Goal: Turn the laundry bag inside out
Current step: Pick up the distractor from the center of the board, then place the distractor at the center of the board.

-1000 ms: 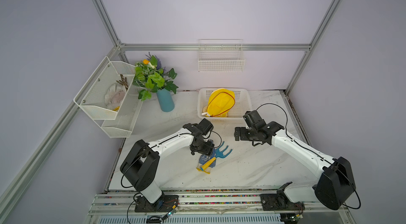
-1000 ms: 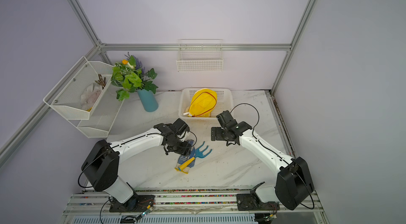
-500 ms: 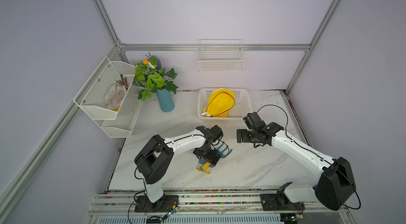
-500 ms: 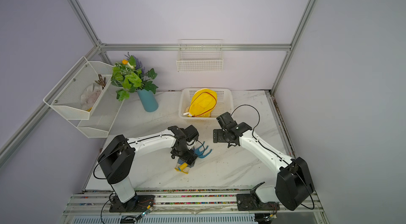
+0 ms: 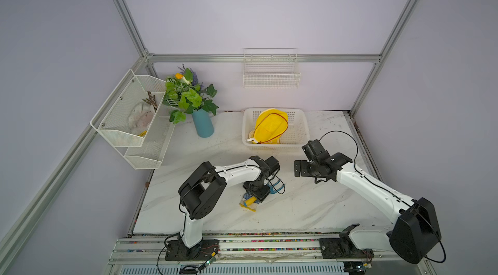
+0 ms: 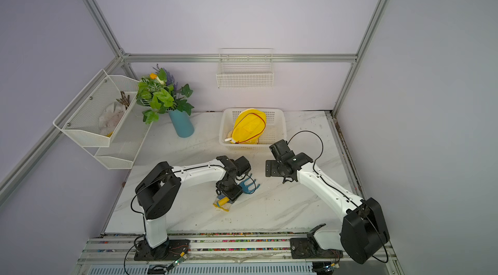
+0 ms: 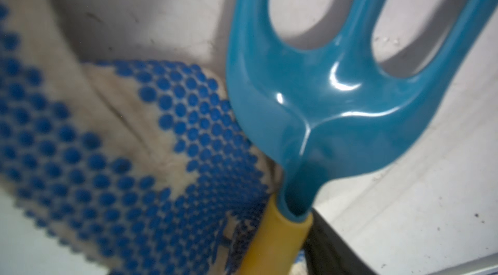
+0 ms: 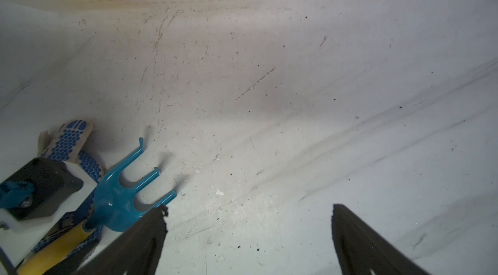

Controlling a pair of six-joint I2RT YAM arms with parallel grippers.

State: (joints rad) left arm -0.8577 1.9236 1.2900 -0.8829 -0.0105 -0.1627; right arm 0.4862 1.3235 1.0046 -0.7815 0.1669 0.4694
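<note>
Bright yellow with red trim on the round mesh laundry bag (image 5: 270, 124), white on the perforated plastic basket (image 5: 298, 130), teal with yellow handle on the plastic hand rake (image 7: 310, 114), blue dots across the cream knit glove (image 7: 107, 157).

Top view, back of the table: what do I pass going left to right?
Wall-mounted mesh shelf → blue vase with the plant → white basket holding the laundry bag. The wire rack on the wall hangs right above the basket, so it is left out.
</note>
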